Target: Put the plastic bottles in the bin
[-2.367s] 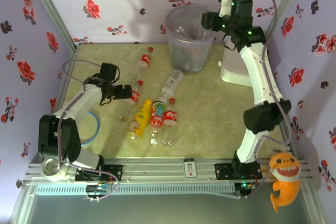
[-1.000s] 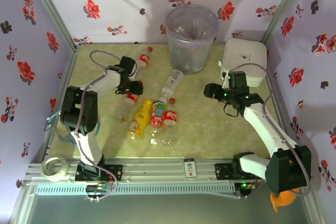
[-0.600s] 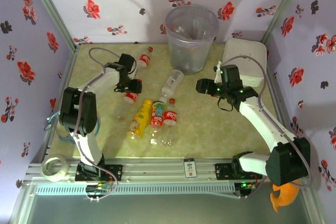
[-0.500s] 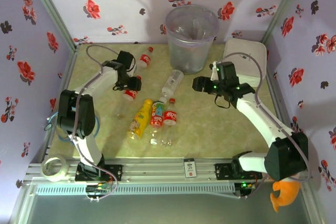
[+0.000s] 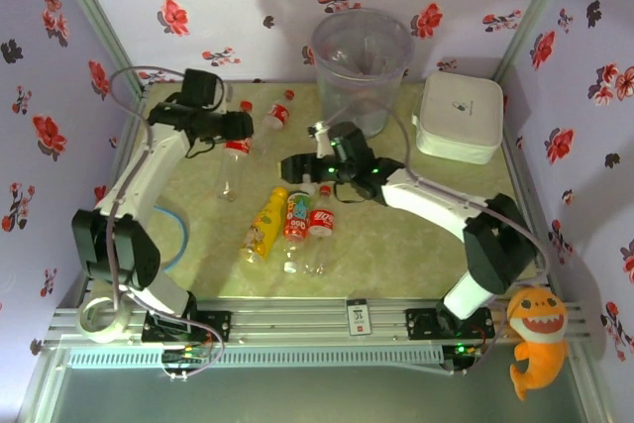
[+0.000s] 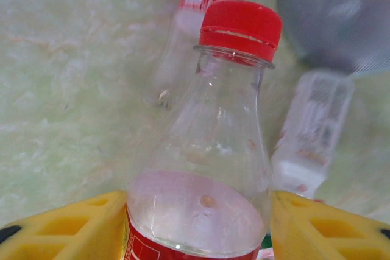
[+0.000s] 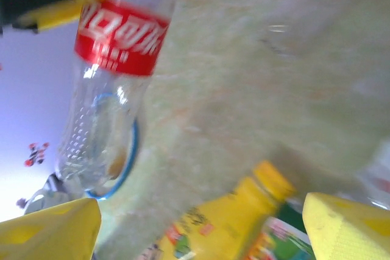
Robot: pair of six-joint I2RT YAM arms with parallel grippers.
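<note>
My left gripper point(image 5: 236, 128) is shut on a clear bottle point(image 5: 232, 158) with a red cap and red label, held off the table at the back left. In the left wrist view the bottle point(image 6: 213, 150) sits between the yellow fingers point(image 6: 73, 223), cap pointing away. My right gripper point(image 5: 290, 165) hovers open over the lying bottles: a yellow one point(image 5: 265, 220), a blue-green labelled one point(image 5: 295, 215) and a red-labelled one point(image 5: 320, 220). The yellow bottle point(image 7: 244, 223) lies below the open fingers point(image 7: 52, 229). Another red-capped bottle point(image 5: 277, 112) lies near the bin point(image 5: 362, 66), which stands at the back.
A white lidded box point(image 5: 458, 116) stands at the back right. A blue cable loop point(image 5: 181, 237) lies at the left, with a tape roll point(image 5: 97, 316) on the front rail. A white-labelled bottle point(image 6: 312, 129) lies by the bin. Flowered walls close three sides.
My left gripper closed on the red-labelled bottle and lifted it off the table. The right arm swung left from beside the white box to above the bottle cluster, jaws spreading wider.
</note>
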